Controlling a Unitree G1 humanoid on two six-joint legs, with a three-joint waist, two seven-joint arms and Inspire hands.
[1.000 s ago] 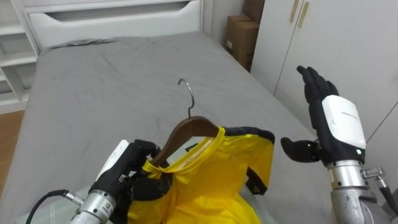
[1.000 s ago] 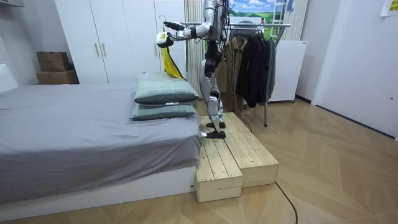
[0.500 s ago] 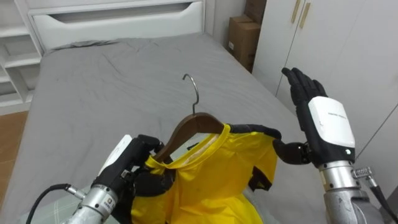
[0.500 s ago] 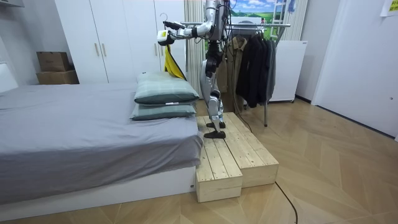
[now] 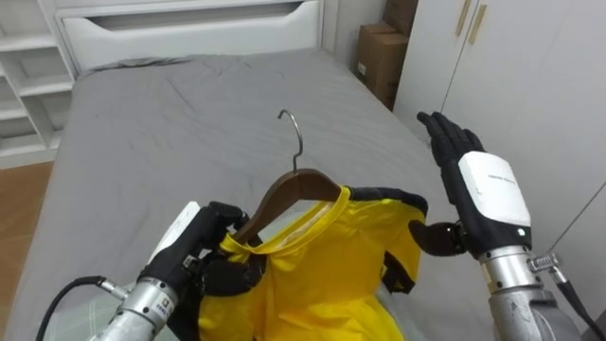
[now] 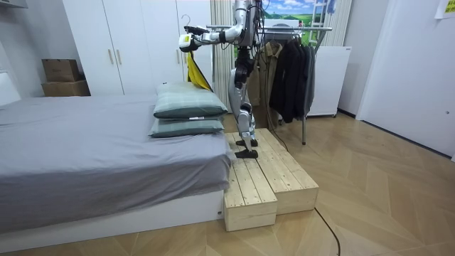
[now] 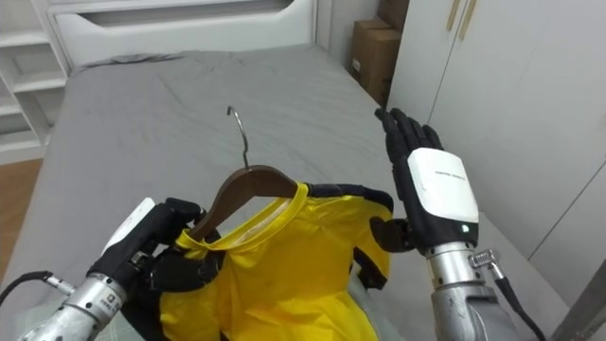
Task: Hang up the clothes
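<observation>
Grey bed [image 5: 189, 123] below, wardrobe [image 5: 530, 76] right. Left hand [image 5: 213, 251] clamped on wooden hanger [image 5: 294, 189], yellow shirt [image 5: 322, 275] draped over it. Right hand [image 5: 478, 199], fingers straight, now closer beside shirt's right shoulder; probably seating it next.

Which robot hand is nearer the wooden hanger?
Left. The left robot hand grips the wooden hanger at one end, under the yellow shirt; the right robot hand is open, off the other end.

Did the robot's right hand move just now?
Yes. Against the cardboard box, the right hand has shifted left, closer to the yellow shirt.
</observation>
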